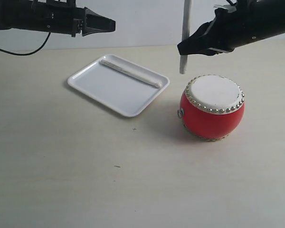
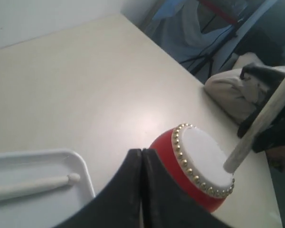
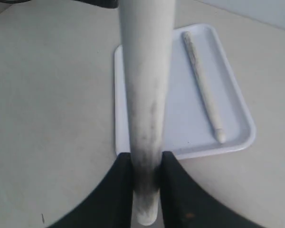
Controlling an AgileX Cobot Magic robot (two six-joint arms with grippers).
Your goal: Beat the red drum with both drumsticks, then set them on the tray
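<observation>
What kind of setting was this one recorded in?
Probably a robotics lab bench: a plain pale table in front of a bare wall, with cables and draped cloth beyond the table's edge.

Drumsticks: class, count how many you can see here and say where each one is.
2. One drumstick lies on the tray along its far rim; the other drumstick is held upright in the right pincer, near the red drum. None seems hidden.
</observation>
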